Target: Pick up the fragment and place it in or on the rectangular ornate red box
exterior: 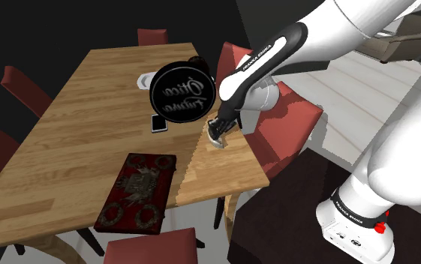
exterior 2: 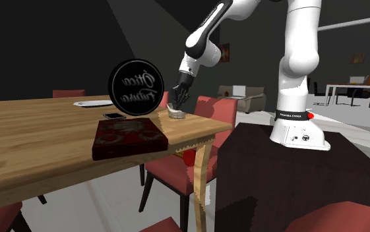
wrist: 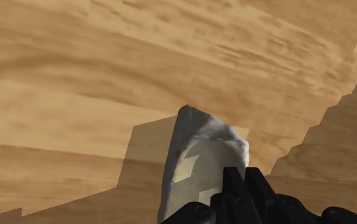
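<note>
Tool point(exterior: 218, 138) at fragment point(wrist: 196, 159), nr desk point(exterior: 66, 150) edge; closed or not, I cannot tell. Risk: thin hold, slips bf reaching box point(exterior: 137, 195).

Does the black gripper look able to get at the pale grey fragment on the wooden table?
Probably yes: the black gripper sits right at the pale grey fragment, bare wooden table around it.
</note>
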### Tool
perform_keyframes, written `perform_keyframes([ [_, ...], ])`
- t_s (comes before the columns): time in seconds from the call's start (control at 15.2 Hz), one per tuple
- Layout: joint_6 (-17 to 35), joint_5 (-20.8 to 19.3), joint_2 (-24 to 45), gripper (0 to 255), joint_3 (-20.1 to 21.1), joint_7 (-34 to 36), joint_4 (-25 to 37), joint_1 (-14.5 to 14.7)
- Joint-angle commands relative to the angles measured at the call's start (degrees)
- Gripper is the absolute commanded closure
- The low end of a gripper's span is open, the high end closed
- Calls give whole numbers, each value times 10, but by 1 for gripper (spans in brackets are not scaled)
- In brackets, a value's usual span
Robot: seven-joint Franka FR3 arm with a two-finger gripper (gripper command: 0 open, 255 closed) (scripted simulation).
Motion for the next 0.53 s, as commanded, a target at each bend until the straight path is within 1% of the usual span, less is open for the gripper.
perform_keyframes([
  [0.0,-10,-11,-2,255,-2,10,-5,-2],
  [0.13,-25,-26,-18,255,-3,26,-5,-4],
  [0.2,-17,-18,-12,255,-2,18,-4,-3],
  [0.26,-17,-18,-12,0,-2,18,-4,-3],
  [0.4,-22,-161,-11,0,-8,83,13,-19],
  [0.46,-24,-182,-10,0,-9,92,16,-21],
])
